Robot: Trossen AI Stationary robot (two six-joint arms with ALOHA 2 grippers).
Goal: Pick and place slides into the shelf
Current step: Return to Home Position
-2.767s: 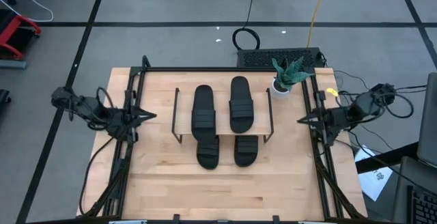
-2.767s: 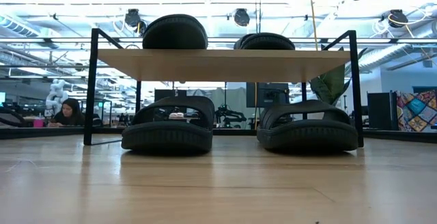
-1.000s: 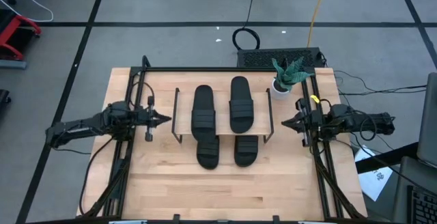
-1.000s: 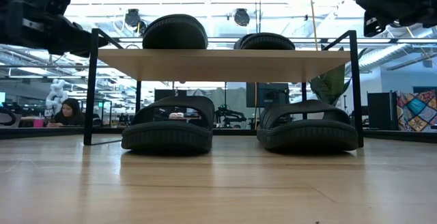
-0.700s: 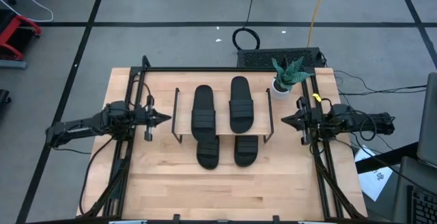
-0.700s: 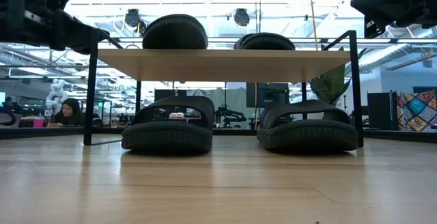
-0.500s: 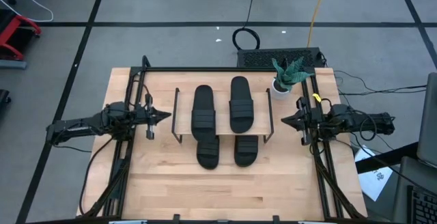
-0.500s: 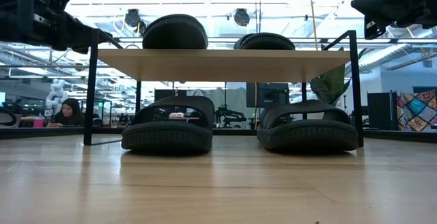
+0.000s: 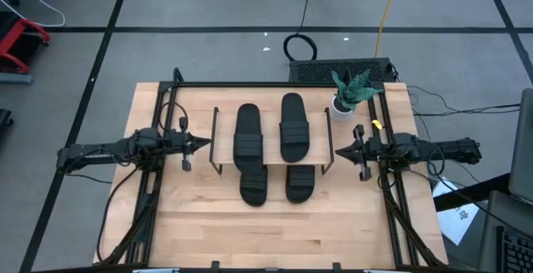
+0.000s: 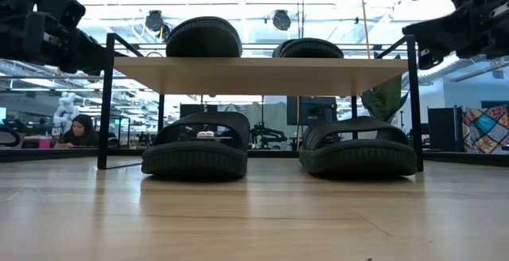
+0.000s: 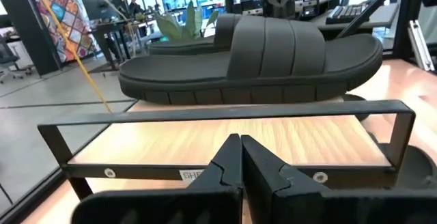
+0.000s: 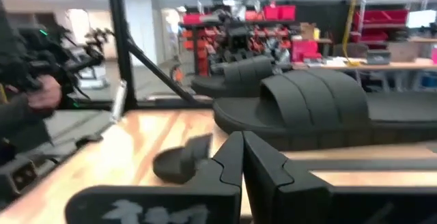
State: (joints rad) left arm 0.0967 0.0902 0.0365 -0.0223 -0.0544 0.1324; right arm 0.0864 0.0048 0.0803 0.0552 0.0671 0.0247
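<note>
The shelf (image 9: pixel 271 144) stands mid-table on thin dark legs, with a light wood board (image 10: pixel 258 74). Two black slides (image 9: pixel 248 131) (image 9: pixel 293 126) lie on the board. Two more (image 9: pixel 253 183) (image 9: pixel 300 181) rest soles down on the table under it, their ends sticking out toward the near edge (image 10: pixel 195 146) (image 10: pixel 358 146). My left gripper (image 9: pixel 206 144) hovers shut just left of the shelf, pointing at it at board height (image 11: pixel 239 142). My right gripper (image 9: pixel 336 151) hovers shut just right of the shelf, also pointing at it (image 12: pixel 240 138).
A small potted plant (image 9: pixel 350 91) stands on the table beyond the shelf's far right corner. Black frame rails (image 9: pixel 158 165) (image 9: pixel 390 181) run along the table's left and right sides under the arms. Bare wood (image 9: pixel 275 235) lies toward the near edge.
My right gripper has moved toward the table's left, closer to the shelf's right end, and stayed shut. My left gripper has stayed near the shelf's left end, still shut. The slides and the shelf have not moved.
</note>
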